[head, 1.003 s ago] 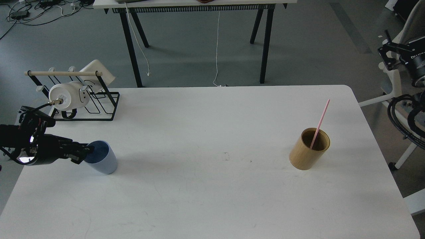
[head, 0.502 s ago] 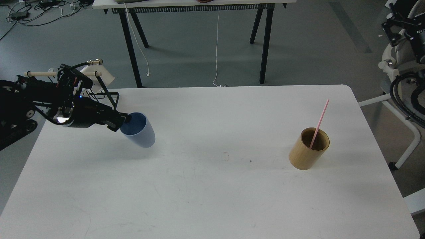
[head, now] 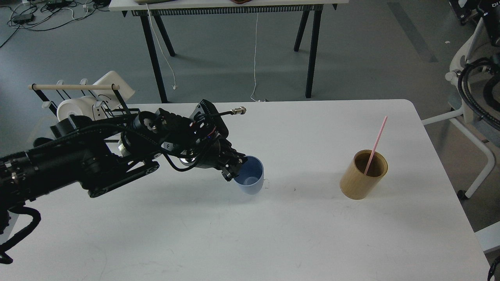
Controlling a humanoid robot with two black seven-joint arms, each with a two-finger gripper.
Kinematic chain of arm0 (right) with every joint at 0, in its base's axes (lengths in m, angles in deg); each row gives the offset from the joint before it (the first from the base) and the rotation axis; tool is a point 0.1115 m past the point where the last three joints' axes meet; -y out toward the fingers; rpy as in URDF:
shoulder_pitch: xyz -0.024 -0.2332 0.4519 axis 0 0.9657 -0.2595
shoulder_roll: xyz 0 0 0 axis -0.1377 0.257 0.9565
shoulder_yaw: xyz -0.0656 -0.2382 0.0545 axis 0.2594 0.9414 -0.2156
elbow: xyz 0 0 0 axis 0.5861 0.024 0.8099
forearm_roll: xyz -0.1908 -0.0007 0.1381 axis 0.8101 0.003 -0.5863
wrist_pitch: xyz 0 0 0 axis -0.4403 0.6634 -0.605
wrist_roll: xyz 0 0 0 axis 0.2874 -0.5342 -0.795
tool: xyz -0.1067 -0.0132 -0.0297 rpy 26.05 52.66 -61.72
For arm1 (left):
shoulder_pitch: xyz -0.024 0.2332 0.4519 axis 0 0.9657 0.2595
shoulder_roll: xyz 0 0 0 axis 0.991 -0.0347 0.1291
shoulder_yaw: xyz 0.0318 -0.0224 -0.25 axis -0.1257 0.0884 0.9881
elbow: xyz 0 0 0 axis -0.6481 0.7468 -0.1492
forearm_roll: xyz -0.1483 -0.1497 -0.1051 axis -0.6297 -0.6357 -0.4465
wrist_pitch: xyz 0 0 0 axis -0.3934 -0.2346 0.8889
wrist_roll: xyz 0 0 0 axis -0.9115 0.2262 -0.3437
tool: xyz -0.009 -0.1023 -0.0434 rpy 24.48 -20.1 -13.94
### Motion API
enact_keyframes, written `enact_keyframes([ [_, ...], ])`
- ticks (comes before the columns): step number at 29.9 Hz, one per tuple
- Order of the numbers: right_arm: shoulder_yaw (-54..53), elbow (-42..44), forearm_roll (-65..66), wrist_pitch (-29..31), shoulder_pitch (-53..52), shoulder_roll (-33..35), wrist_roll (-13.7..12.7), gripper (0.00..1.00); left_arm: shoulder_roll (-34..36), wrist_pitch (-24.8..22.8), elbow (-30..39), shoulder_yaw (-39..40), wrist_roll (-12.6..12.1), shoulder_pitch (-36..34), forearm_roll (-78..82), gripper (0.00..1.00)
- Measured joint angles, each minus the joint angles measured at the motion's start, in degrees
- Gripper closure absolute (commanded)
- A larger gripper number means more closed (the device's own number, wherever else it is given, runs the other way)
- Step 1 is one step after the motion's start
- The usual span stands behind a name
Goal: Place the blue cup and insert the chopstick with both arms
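Observation:
The blue cup [head: 250,177] is held above the middle of the white table [head: 250,234], mouth up. My left gripper [head: 236,167] reaches in from the left and is shut on the cup's left rim. The pink chopstick [head: 376,143] leans in a tan bamboo-coloured cylinder [head: 363,175] at the right of the table, its top pointing up and right. Of my right arm [head: 478,70] only cables and thick parts show at the right edge; its gripper is out of view.
A black wire rack [head: 117,105] with a pale wooden rod and white mugs [head: 74,109] stands at the table's back left, behind my left arm. Another table's black legs [head: 154,58] stand on the grey floor beyond.
My left arm has carried the blue cup from the table's left edge rightward to the middle, and still holds it in the air. The right arm has moved upward, out of the frame.

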Motion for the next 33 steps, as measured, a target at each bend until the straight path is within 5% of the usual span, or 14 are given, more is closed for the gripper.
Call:
enact_keyframes([
  [13,0.0,-0.4,-0.1,0.0,0.3,0.7,0.0,0.01,-3.3,0.0,-2.0,-0.1,0.0,1.5,0.3,0.89],
  [19,0.0,-0.5,-0.1,0.0,0.8,0.7,0.0,0.01,-3.2,0.0,-1.9,0.1,0.0,1.6,0.3,0.58],
  [24,0.0,-0.7,-0.1,0.0,1.7,1.8,0.0,0.01,-2.5,0.0,-1.0,1.3,0.7,1.6,0.3,0.56],
  [29,0.8,-1.9,0.5,0.0,3.8,4.8,0.1,0.01,-1.1,0.0,-0.9,8.9,1.3,1.4,-0.3,0.56],
  [33,2.3,-8.2,6.2,0.0,7.6,9.5,1.8,0.01,0.5,0.0,-2.3,18.7,4.3,1.4,-6.7,0.55],
])
